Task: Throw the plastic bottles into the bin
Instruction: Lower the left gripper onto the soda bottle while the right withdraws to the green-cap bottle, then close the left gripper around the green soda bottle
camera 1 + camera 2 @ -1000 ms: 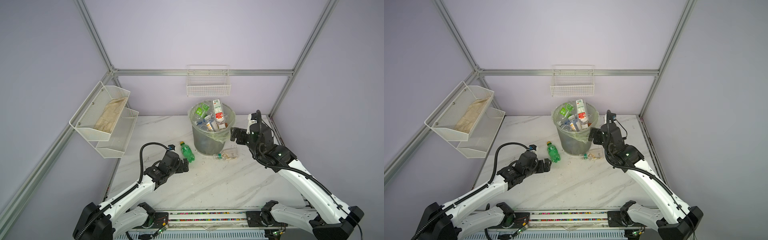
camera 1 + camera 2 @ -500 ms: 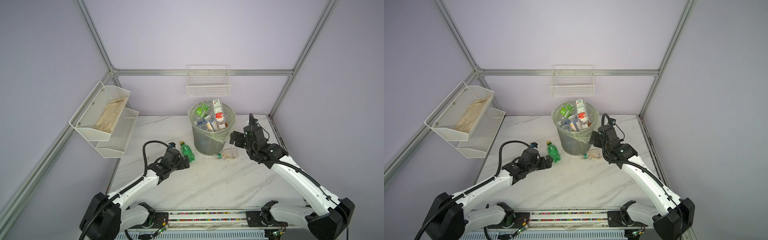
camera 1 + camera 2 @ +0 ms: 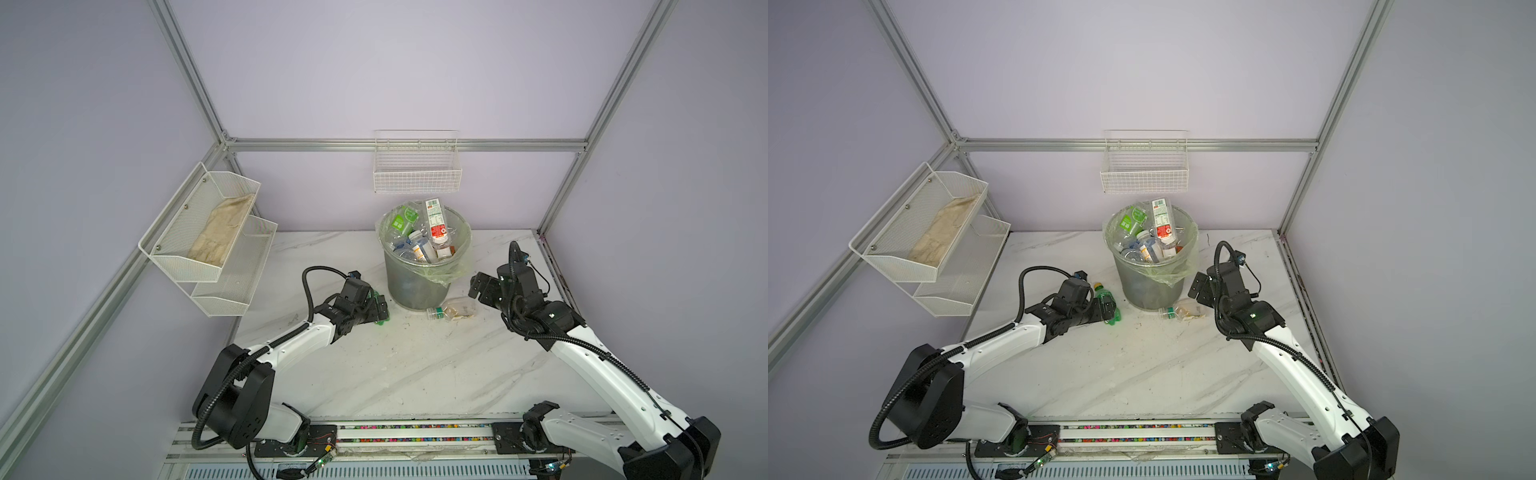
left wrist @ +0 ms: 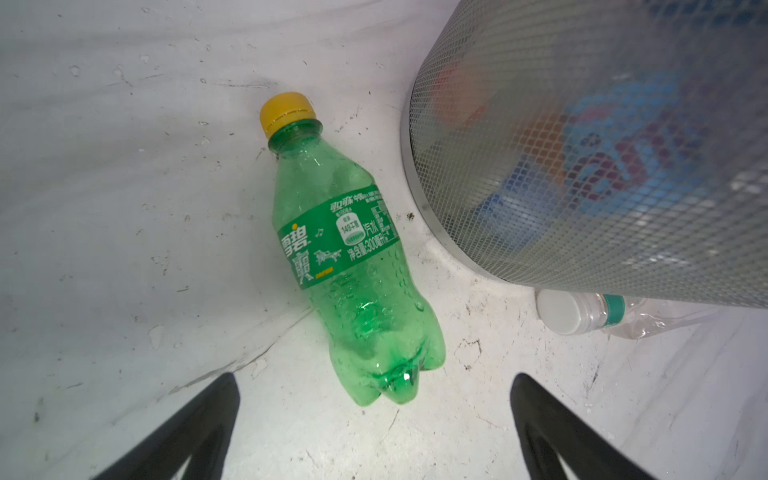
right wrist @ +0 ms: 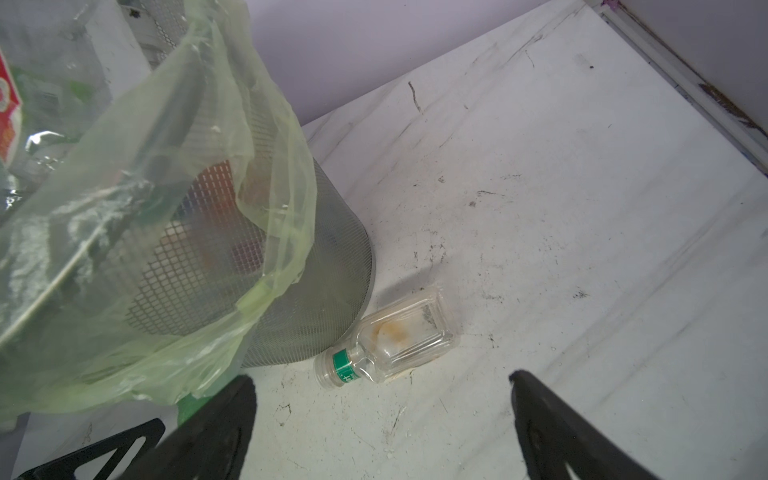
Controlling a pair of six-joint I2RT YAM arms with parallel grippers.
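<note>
Stretched lower than before, left arm (image 3: pixel 291 340) sets left claw (image 4: pixel 374 376), jaws apart, astride the green bottle (image 4: pixel 345 249) beside the bin (image 3: pixel 409 286); right arm (image 3: pixel 598 357), dropped too, holds right claw (image 5: pixel 380 376) spread near the clear bottle (image 5: pixel 395 340).

My arms stretch forward. My left pincer (image 4: pixel 374 378) sits low, jaws wide apart, empty; my right pincer (image 5: pixel 380 376), seemingly tilted downward, gapes equally wide, empty too.

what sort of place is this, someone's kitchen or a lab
Most likely a robotics lab cell, not a kitchen: an aluminium frame with plain lilac panels boxes in a marble-look table, and a left arm and right arm sit on a rail at its front edge.
</note>
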